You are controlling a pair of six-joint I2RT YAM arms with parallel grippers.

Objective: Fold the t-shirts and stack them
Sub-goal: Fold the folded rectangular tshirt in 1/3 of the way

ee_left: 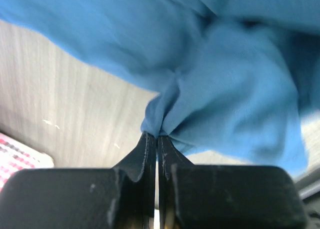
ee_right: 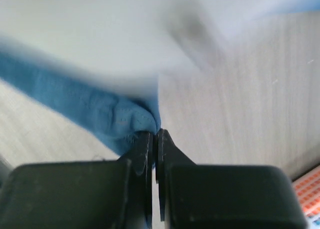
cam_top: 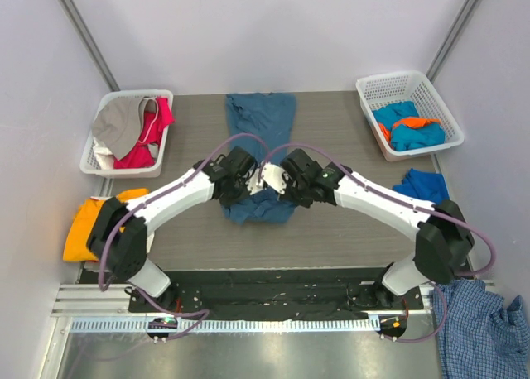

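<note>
A large dark teal-blue t-shirt (cam_top: 261,118) lies lengthwise down the middle of the table, its near part bunched under the arms. My left gripper (cam_top: 234,183) is shut on a pinch of this shirt (ee_left: 220,104); my right gripper (cam_top: 286,183) is shut on another edge of it (ee_right: 105,114). Both grippers meet over the shirt's near half. An orange t-shirt (cam_top: 83,226) hangs at the table's left edge. A royal-blue t-shirt (cam_top: 422,183) lies at the right edge. Red and grey tees (cam_top: 137,131) fill the left basket; turquoise and orange ones (cam_top: 407,125) fill the right basket.
White mesh baskets stand at the back left (cam_top: 97,165) and back right (cam_top: 389,85). A blue-and-white checked shirt (cam_top: 480,325) lies off the table at the front right. Grey walls enclose the table on three sides.
</note>
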